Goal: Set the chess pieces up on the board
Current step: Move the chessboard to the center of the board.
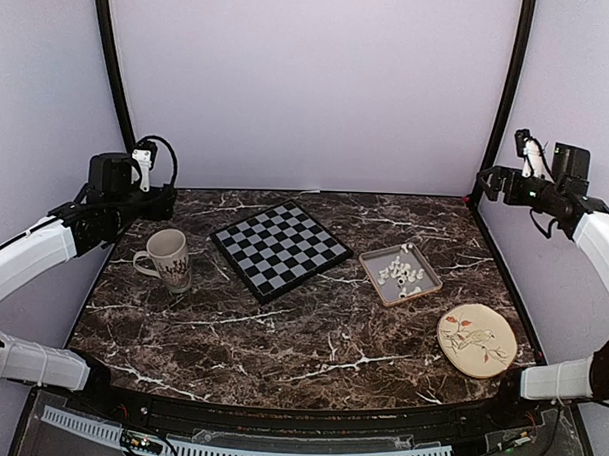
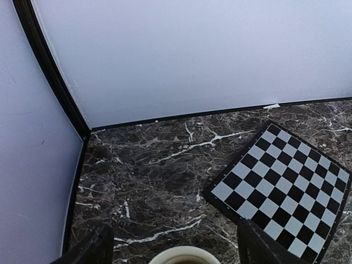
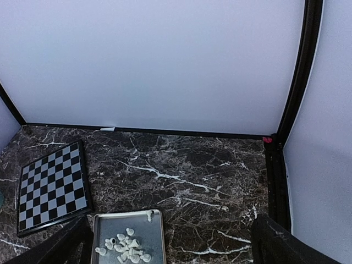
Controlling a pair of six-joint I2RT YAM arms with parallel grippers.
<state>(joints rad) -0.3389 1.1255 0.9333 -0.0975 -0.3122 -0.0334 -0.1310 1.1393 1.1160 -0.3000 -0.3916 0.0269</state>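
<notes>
The board (image 1: 281, 249) lies flat and turned at an angle at the back middle of the marble table, with nothing on its squares; it also shows in the left wrist view (image 2: 286, 187) and the right wrist view (image 3: 52, 184). Several tiny white chess pieces (image 1: 401, 271) lie heaped in a grey-brown tray (image 1: 430, 277) to the board's right, the same pieces (image 3: 126, 248) on the tray (image 3: 118, 223) below my right gripper. My left gripper (image 1: 163, 199) hovers open at the far left, above the mug. My right gripper (image 1: 484, 181) hangs open and high at the far right. Neither holds anything.
A cream mug (image 1: 165, 258) with a dark pattern stands left of the board, its rim (image 2: 181, 256) below my left fingers (image 2: 91, 250). A round cream plate (image 1: 477, 339) with a bird drawing sits at the front right. Pale walls close the back and sides.
</notes>
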